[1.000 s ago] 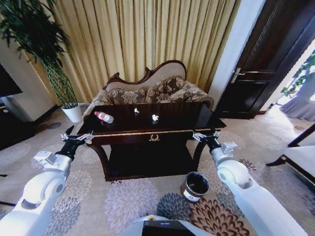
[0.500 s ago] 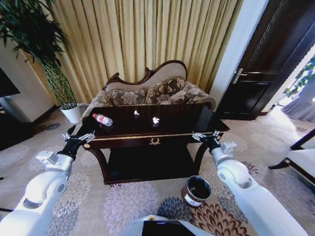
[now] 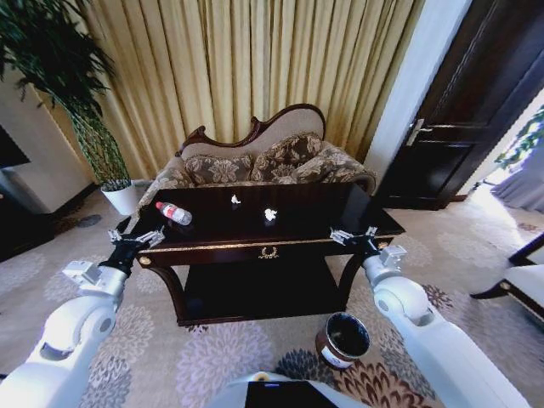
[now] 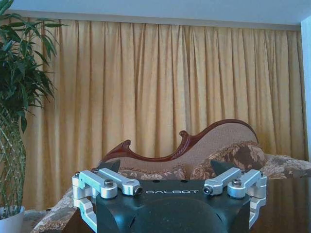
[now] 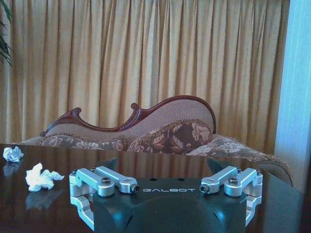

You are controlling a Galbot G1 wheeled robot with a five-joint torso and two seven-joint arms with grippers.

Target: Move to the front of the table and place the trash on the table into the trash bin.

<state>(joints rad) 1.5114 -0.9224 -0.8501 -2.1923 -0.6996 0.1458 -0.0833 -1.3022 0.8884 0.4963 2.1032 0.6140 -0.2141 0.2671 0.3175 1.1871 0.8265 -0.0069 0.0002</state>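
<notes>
Bottle [image 3: 173, 213]: lying on table [image 3: 280, 240], ahead of left gripper [image 3: 134, 239], long axis slanting across its reach; left arm nearer; scraps [image 3: 270, 215] mid-table, ahead-left of right gripper [image 3: 354, 236]; both grippers spread apart, empty, at table's front corners; bin [image 3: 342, 339] on floor below right arm.

"GALBOT" on left gripper [image 4: 170, 182], right gripper [image 5: 165, 180]

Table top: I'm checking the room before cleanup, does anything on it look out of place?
Yes. A clear bottle lies on its side near the left end of the table, and two crumpled white scraps sit mid-top. The trash bin stands upright on the carpet.
</notes>
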